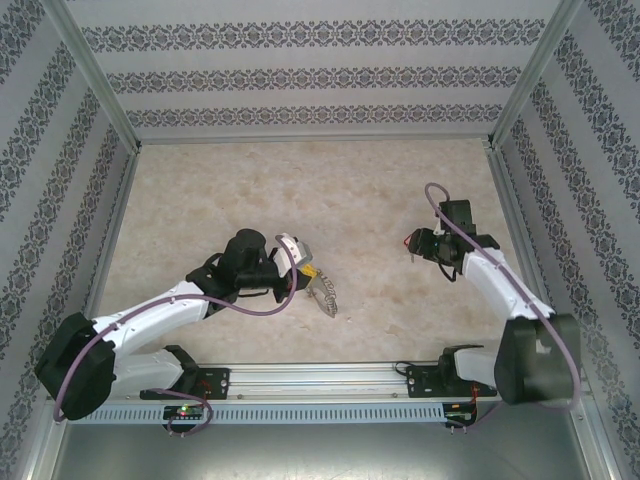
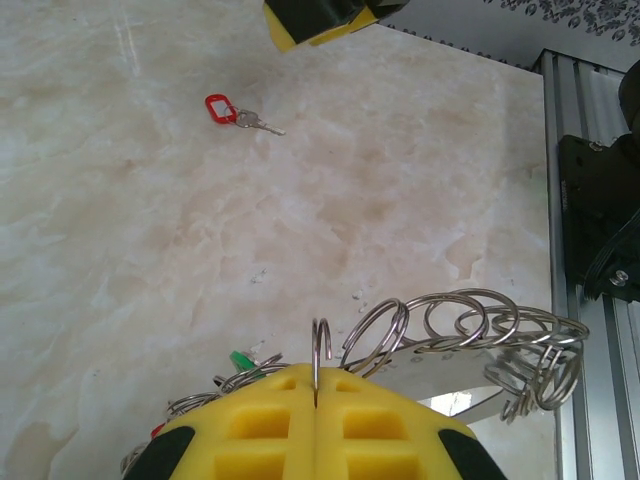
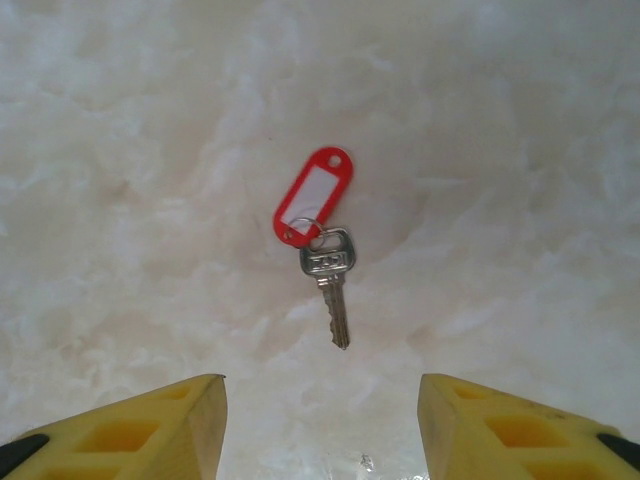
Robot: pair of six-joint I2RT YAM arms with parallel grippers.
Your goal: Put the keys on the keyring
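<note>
In the left wrist view my left gripper (image 2: 317, 388) is shut on one small upright ring of the keyring (image 2: 470, 330), a bunch of silvery loops trailing right over the marble table. A green key head (image 2: 240, 359) peeks out beside my yellow fingers. From above, the left gripper (image 1: 306, 268) sits mid-table with the keyring (image 1: 325, 296) just past it. The red-tagged key (image 3: 322, 232) lies flat on the table ahead of my right gripper (image 3: 320, 430), whose fingers (image 3: 160, 430) stand wide apart with nothing between them. That red key (image 2: 238, 114) lies far from the left gripper.
An aluminium rail (image 2: 590, 260) and a black arm base (image 2: 600, 200) run along the near table edge. Patterned walls (image 1: 300, 80) close in the table on three sides. Bare marble (image 1: 250, 190) lies behind both arms.
</note>
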